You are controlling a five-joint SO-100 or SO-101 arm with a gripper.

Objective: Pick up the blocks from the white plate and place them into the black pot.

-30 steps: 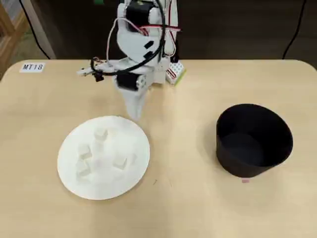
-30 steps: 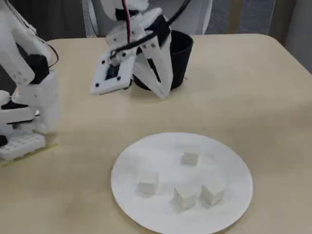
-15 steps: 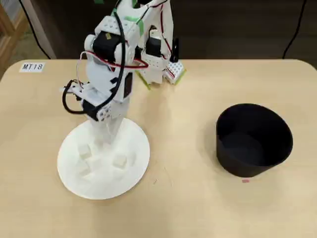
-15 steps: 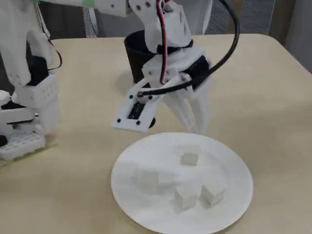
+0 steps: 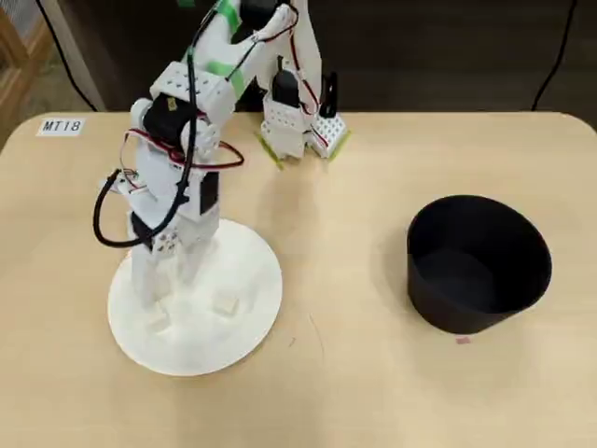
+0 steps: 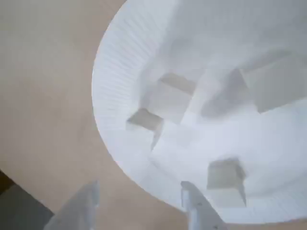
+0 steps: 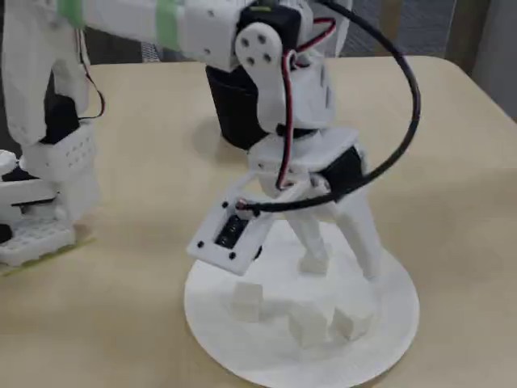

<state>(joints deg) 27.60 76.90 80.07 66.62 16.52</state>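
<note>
Looking overhead: I see the gripper (image 5: 163, 297) low over the white plate (image 5: 252, 317) near the table's (image 5: 354, 392) front-left; the black pot (image 5: 478, 263) sits well apart toward the right edge.
Blocks overhead: two blocks show on the plate; the arm hides others.
Wrist view: fingers (image 6: 194, 206) spread apart, nothing between them; blocks (image 6: 225, 173) lie on the plate (image 6: 120, 143).
Fixed view: open gripper (image 7: 343, 267) has one finger over a block (image 7: 313, 263); three blocks (image 7: 247, 297) lie nearer the plate's (image 7: 396, 323) front rim.

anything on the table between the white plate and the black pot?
No. In the overhead view the tabletop between the white plate and the black pot is bare.
</note>
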